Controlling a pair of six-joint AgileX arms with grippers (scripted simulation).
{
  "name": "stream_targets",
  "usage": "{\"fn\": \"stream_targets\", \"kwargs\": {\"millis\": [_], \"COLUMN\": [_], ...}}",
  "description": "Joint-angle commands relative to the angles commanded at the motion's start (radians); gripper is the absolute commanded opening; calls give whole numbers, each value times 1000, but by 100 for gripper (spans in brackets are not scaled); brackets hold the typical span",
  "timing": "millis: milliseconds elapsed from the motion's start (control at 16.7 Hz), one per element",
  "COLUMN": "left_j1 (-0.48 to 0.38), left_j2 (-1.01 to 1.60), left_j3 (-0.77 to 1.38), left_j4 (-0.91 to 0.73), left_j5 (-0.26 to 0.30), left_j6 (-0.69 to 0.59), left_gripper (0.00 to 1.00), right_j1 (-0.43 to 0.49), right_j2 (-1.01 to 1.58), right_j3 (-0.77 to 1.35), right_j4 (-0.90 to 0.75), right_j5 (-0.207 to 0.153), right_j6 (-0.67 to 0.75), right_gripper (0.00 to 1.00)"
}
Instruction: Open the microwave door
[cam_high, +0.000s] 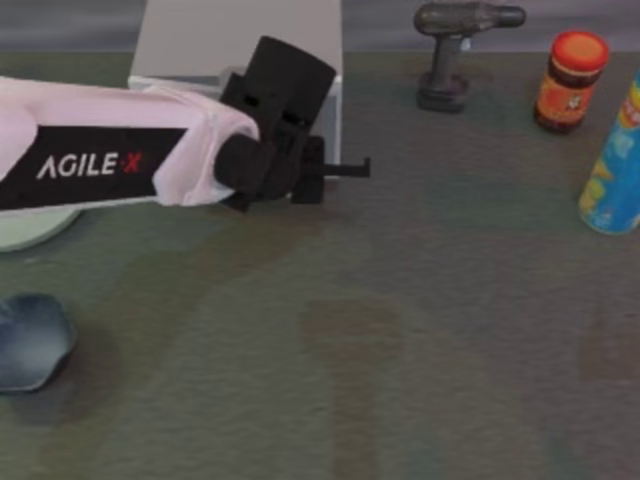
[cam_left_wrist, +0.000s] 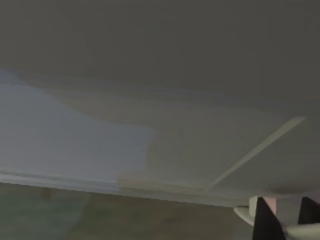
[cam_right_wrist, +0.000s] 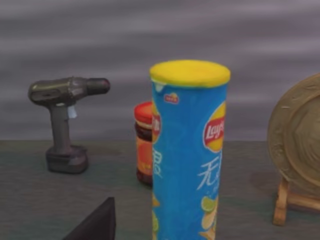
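Microwave (cam_high: 200, 40) is recorded at the far edge of the counter (cam_high: 400, 350), left of centre in the top view, with its flat pale top uppermost. Its front is largely covered by the left arm, so the position of the microwave door cannot be told from above. The left claw (cam_high: 345, 168) is seen just in front of the microwave's right front corner, with a thin dark finger projecting to the right; whether it is released or clenched cannot be told. In the left wrist view a broad pale grey panel (cam_left_wrist: 150, 75) fills most of the frame at very close range.

The right arm is not seen in the top view. A dark drill (cam_high: 455, 50), an orange-lidded jar (cam_high: 570, 80) and a blue crisp tube (cam_high: 615, 170) are noted at the far right. A dark blue object (cam_high: 30, 340) lies at the left edge.
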Motion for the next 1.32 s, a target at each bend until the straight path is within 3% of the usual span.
{"fn": "stream_targets", "kwargs": {"millis": [1320], "left_j1": [12], "left_j2": [-42], "left_j3": [-63], "left_j4": [37], "left_j5": [46], "left_j6": [61], "left_gripper": [0], "right_j1": [0], "right_j2": [0], "right_j3": [0], "right_j4": [0], "right_j5": [0], "right_j6": [0], "right_gripper": [100]}}
